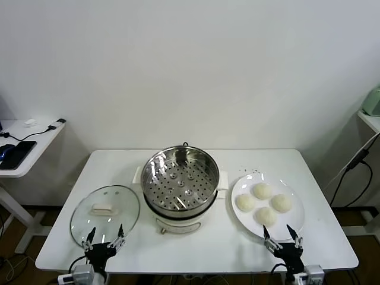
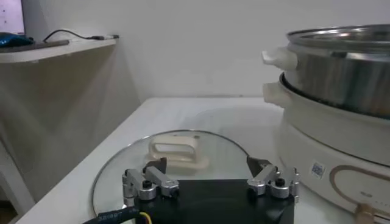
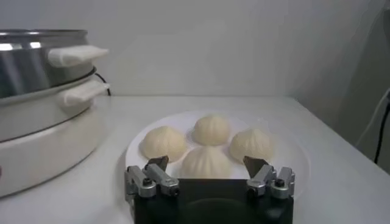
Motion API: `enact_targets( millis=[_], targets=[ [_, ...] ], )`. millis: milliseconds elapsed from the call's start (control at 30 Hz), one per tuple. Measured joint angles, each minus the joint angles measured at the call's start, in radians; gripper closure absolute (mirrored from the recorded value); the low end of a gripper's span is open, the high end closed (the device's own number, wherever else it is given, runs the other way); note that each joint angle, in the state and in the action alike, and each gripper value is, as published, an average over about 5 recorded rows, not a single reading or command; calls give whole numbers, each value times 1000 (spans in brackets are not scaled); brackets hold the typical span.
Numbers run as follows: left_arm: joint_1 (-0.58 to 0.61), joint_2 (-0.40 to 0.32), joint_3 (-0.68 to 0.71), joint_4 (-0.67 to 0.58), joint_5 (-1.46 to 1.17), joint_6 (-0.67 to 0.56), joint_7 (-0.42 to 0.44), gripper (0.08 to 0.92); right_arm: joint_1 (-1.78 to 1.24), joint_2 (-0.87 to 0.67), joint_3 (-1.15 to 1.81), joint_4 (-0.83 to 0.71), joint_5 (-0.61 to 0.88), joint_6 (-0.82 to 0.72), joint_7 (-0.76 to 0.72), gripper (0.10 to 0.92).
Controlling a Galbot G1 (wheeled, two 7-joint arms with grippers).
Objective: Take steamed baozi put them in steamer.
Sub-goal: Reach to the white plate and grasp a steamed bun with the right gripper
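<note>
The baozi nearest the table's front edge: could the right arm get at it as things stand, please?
Probably yes. The right end effector is open at the plate's near rim, facing that baozi, with nothing between them; the steamer stands off to the side.

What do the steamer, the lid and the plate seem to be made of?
Steamer: polished steel pot, mirror reflections, perforated tray; its cream base looks like glossy plastic or enamel.
Lid: clear glass, since the table shows through; the white handle is probably plastic.
Plate: white and glossy, likely ceramic.
</note>
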Motion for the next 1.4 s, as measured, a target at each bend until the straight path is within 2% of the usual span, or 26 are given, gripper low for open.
enact_targets(
  millis=[233,400,600,833,1100,1400],
  targets=[
    [5,4,6,-8,-3,-8,-2,177,191,-109,-20,-52,-5,-101,-52,203],
    [9,9,12,-13,-6,-16,-4,177,379,-262,-105,-137,-30,-161,-166,203],
    [12,11,15,-9,-6,-26,-7,177,629,-472,-302,-248,-82,-154,-408,203],
    [22,10,19,-9,2,-34,-8,177,1047,-632,-699,-401,-146,-38,-761,203],
    [42,7,23,-16,14,-48,-12,177,1567,-650,-1232,-591,-182,87,-1080,203],
    [61,0,33,-24,26,-60,-14,177,1867,-535,-1636,-750,-165,90,-1197,203]
  ],
)
